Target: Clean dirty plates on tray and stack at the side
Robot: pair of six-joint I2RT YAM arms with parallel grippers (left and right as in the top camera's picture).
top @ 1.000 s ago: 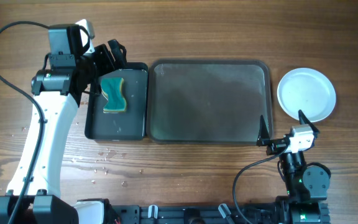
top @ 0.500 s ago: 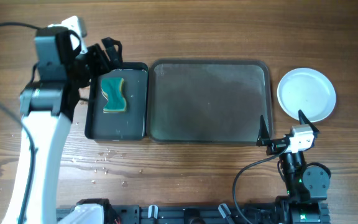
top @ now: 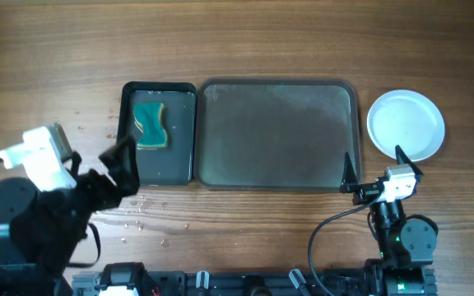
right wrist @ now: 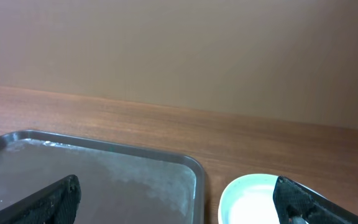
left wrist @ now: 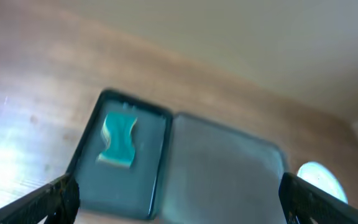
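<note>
The large grey-green tray lies in the middle of the table with nothing on it; it also shows in the left wrist view and the right wrist view. White plates sit stacked on the wood to its right, also in the right wrist view and, blurred, in the left wrist view; how many are in the stack cannot be told. My left gripper is open and empty near the black tray's front left corner. My right gripper is open and empty at the front right, between the tray's corner and the plates.
A smaller black tray lies left of the large tray, with a green sponge at its far end, also in the left wrist view. Water droplets speckle the wood at the front left.
My left arm has pulled back from above the black tray's far left corner to the front left of the table. The sponge stays in the tray. The right arm is still.
</note>
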